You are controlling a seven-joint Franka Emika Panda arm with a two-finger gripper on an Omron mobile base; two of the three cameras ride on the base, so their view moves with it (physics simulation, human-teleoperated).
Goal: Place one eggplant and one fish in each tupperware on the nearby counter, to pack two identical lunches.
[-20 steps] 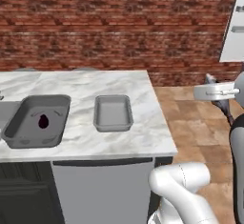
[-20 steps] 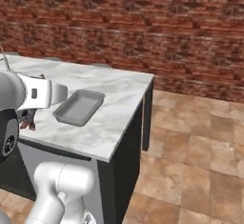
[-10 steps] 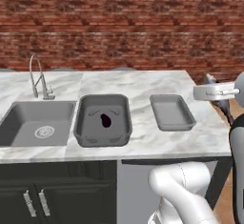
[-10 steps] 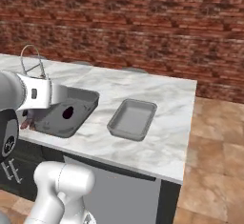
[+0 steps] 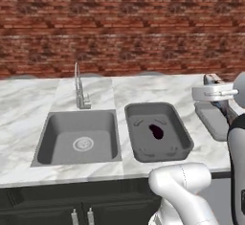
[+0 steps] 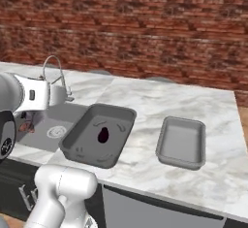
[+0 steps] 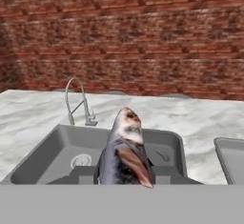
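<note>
Red brick wall point(image 5: 119, 25) is running across the back. Steel sink point(image 5: 79, 135) and faucet point(image 5: 80, 89) are being shown inset in veined marble. Dark cabinets point(image 5: 43, 209) with metal handles point(image 5: 74, 217) are being seen below.

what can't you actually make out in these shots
- Claw fingertips: hand view, the grey-brown finned fish it holds covers them.
- Left part of the large dark grey plastic tub: hand view, hidden behind the fish.
- Smaller light grey shallow tub: left base view, partly covered by the white arm; hand view, cut by the right edge.
- Small dark purple eggplant in the large tub: too small for surface detail.
</note>
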